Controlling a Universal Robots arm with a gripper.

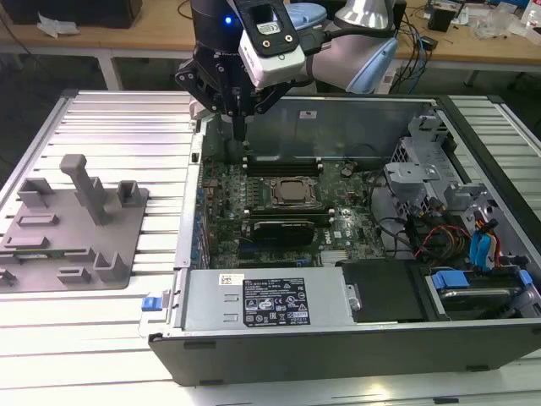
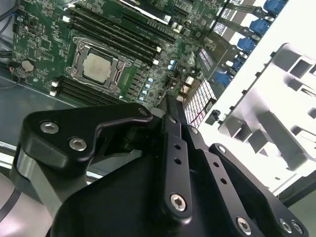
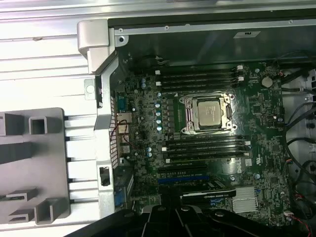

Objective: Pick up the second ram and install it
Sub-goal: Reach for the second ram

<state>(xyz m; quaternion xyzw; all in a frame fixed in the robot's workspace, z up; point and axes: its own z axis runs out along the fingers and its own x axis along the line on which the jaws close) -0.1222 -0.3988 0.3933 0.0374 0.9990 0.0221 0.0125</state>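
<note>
- The second ram, a thin green circuit-board stick, cannot be told apart among the long black memory slots (image 3: 205,146) flanking the square silver processor (image 3: 206,112).
- Black two-finger gripper (image 1: 241,128) — fingers drawn together, above the green motherboard (image 3: 266,163) behind the processor, toward the exterior view's left.
- Grey plastic tray with upright post (image 1: 51,262) — well apart from the processor, outside the open black computer case (image 1: 338,338).

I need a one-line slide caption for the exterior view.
Hand over the motherboard in an open case; grey tray at the exterior view's left.
</note>
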